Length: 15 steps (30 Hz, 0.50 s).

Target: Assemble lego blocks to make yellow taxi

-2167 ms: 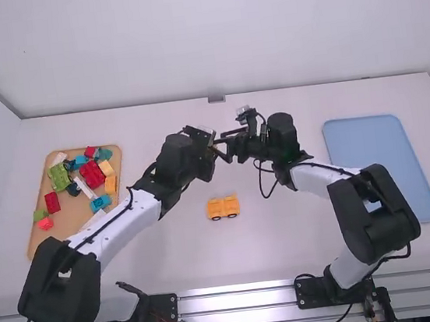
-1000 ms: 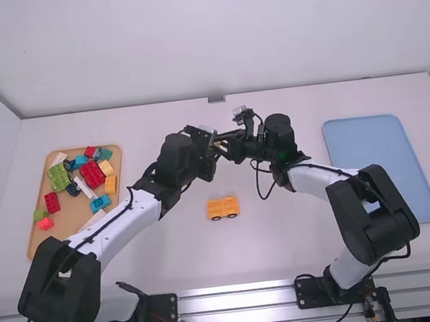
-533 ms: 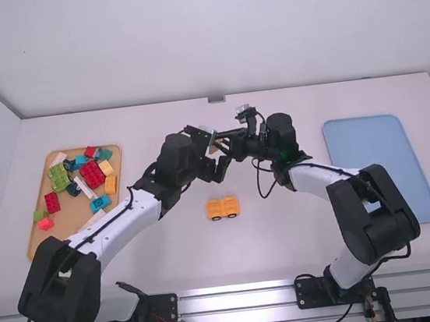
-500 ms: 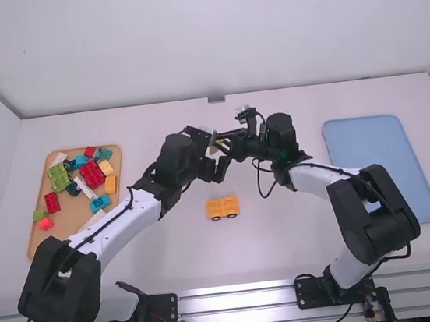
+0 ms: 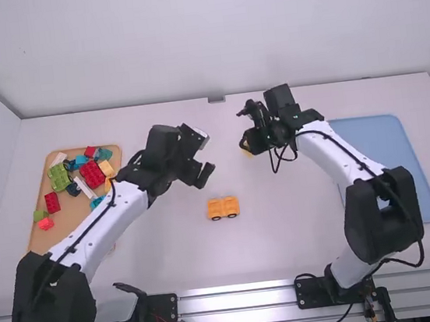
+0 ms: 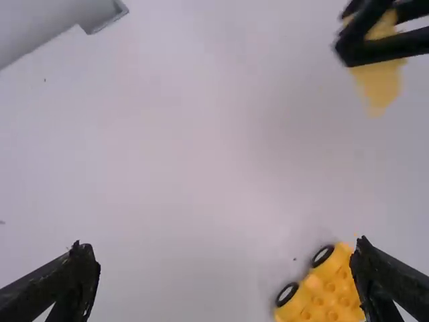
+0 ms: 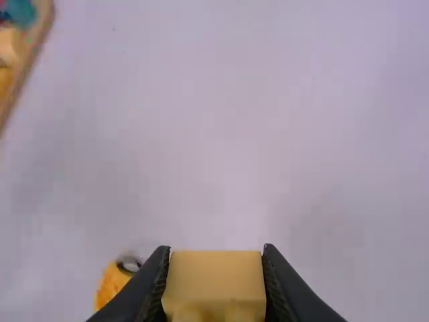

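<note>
- And they part! The left end effector (image 6: 222,247) swings back, gaping and empty.
- The right end effector (image 7: 214,249) draws away too, pinching a yellow block (image 7: 214,276), probably with studs along one side.
- There's the wheeled base (image 5: 223,208), on the table (image 5: 287,238).
- Best now: square block over base, keep it level, press straight down.

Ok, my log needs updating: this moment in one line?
left gripper: jaws open, empty | right gripper: jaws holding yellow block | wheeled yellow base: on table, held block not attached
</note>
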{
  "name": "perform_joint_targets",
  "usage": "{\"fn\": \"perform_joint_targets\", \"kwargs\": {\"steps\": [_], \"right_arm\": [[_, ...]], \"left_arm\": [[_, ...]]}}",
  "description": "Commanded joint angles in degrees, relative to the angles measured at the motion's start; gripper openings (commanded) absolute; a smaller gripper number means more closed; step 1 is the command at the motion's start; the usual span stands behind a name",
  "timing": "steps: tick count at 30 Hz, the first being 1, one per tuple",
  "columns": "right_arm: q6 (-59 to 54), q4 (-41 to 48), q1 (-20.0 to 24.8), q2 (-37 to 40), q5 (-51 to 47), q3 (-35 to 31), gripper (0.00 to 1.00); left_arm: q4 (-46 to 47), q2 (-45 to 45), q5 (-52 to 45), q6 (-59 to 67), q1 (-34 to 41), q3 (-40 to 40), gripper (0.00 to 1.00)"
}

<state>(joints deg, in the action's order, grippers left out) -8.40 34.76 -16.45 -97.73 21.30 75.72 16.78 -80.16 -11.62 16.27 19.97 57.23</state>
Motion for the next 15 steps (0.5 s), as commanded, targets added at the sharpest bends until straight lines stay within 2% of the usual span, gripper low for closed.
{"fn": "perform_joint_targets", "kwargs": {"steps": [1,5,9,12,15], "right_arm": [[-19.6,7.5,0.3,1.5,-3.8,4.3,0.0],[-26.3,14.5,-0.9,1.3,-10.6,4.6,0.0],[-34.3,18.3,-5.1,0.7,-16.0,2.4,0.0],[-41.5,16.7,-10.0,0.6,-19.8,-2.3,0.0],[-43.0,13.4,-13.4,0.6,-23.6,-6.6,0.0]], "left_arm": [[1.5,1.1,-9.6,11.5,-4.1,1.4,0.99],[4.2,1.1,-21.6,21.0,-10.8,1.4,0.99],[9.8,1.1,-36.8,34.9,-18.8,1.4,0.99],[14.0,1.1,-43.4,42.5,-23.8,1.4,0.99],[16.2,1.1,-44.8,45.3,-25.7,1.4,0.99]]}}
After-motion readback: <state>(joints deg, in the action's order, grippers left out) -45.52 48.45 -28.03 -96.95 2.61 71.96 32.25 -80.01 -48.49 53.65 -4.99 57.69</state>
